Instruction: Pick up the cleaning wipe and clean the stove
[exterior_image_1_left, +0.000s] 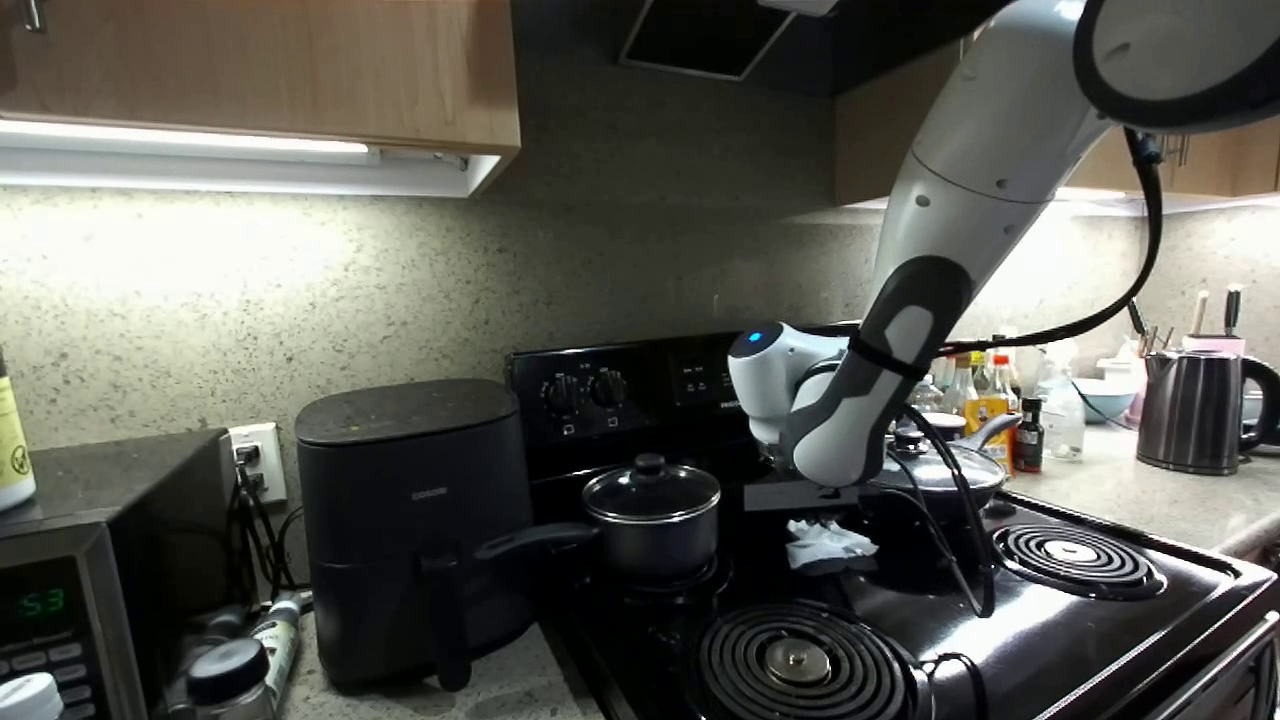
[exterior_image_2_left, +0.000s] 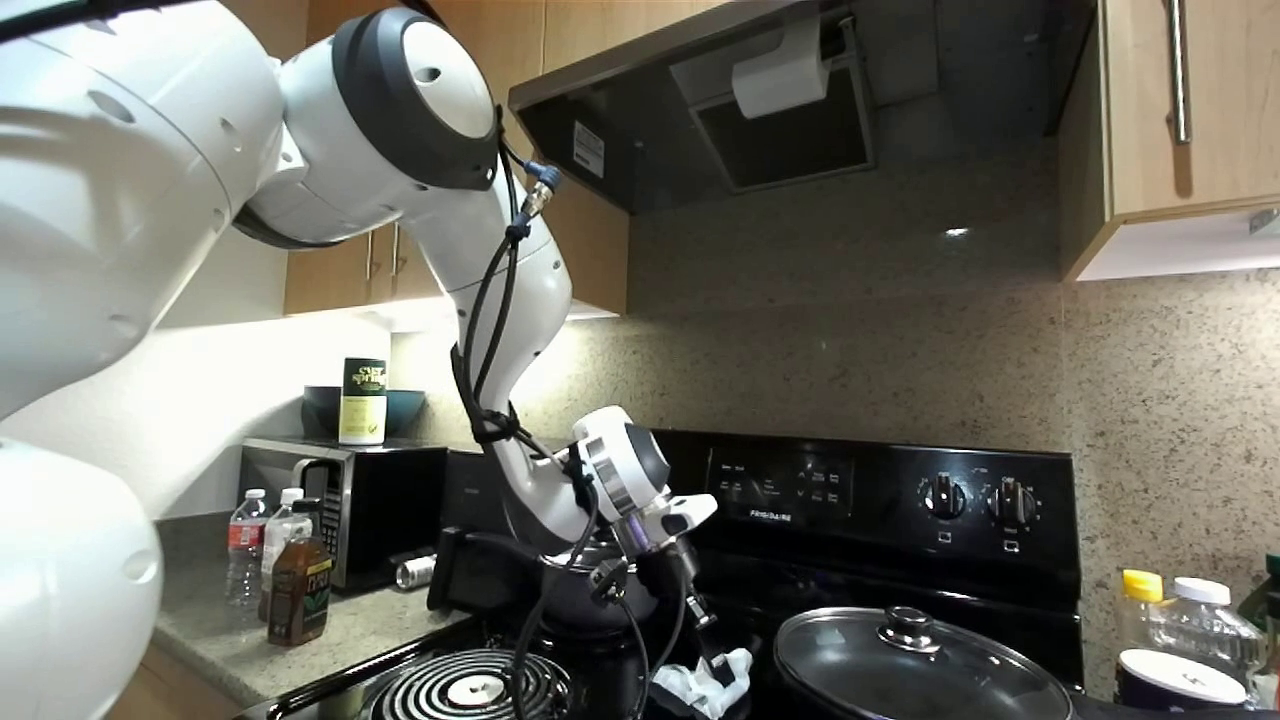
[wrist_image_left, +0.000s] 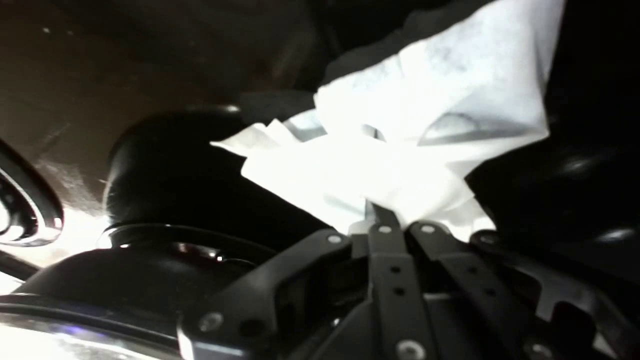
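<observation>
Cleaning wipe (exterior_image_1_left: 826, 543), pinched in the closed claw (exterior_image_2_left: 718, 668) on or just above the stove (exterior_image_1_left: 1010, 640), saucepan (exterior_image_1_left: 655, 535) at nine o'clock and frying pan (exterior_image_1_left: 940, 478) at two in an exterior view, should be pressed lightly and stroked toward four o'clock, clear of both.
</observation>
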